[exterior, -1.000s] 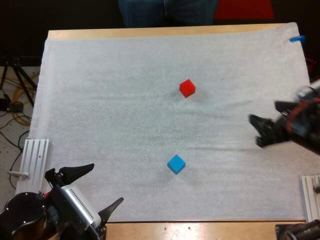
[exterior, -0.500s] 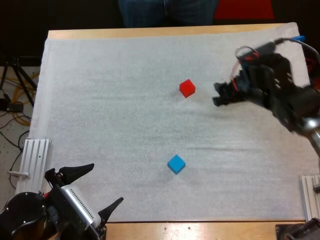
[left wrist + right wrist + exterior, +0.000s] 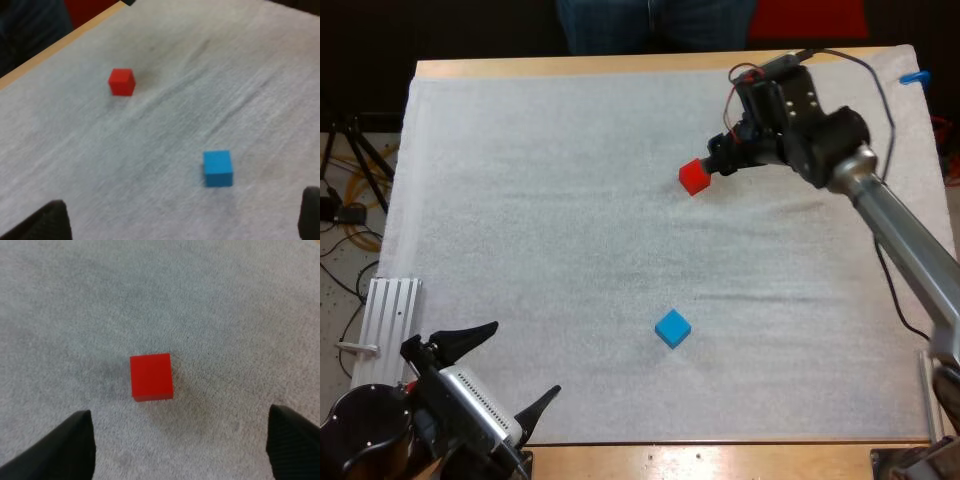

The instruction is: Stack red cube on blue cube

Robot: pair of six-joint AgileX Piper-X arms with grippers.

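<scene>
Red cube (image 3: 695, 177) lies on the white mat (image 3: 520, 200), far of centre, well apart from the blue cube (image 3: 672, 328). Right gripper (image 3: 720, 162) is well above the red cube, jaws spread wide and clear of it. Left gripper (image 3: 526, 358) is at the near left corner, spread wide, holding nothing.

Red cube (image 3: 694, 177): small, plain bright red, no marks, sits flat on the mat (image 3: 520, 200), upright, one face up. Lies far of centre and a bit to the right, turned approx. diagonal to the mat edges so a corner points to the near side. Right wrist view: top face square and evenly lit, darker side face below it, faint shadow on the cloth round it. Blue cube (image 3: 672, 328): same size and shape, light blue, also flat and upright, also turned w/ a corner toward the near side. Lies near of centre, slightly left of the red cube, well apart from it. Not stacked yet.
</scene>
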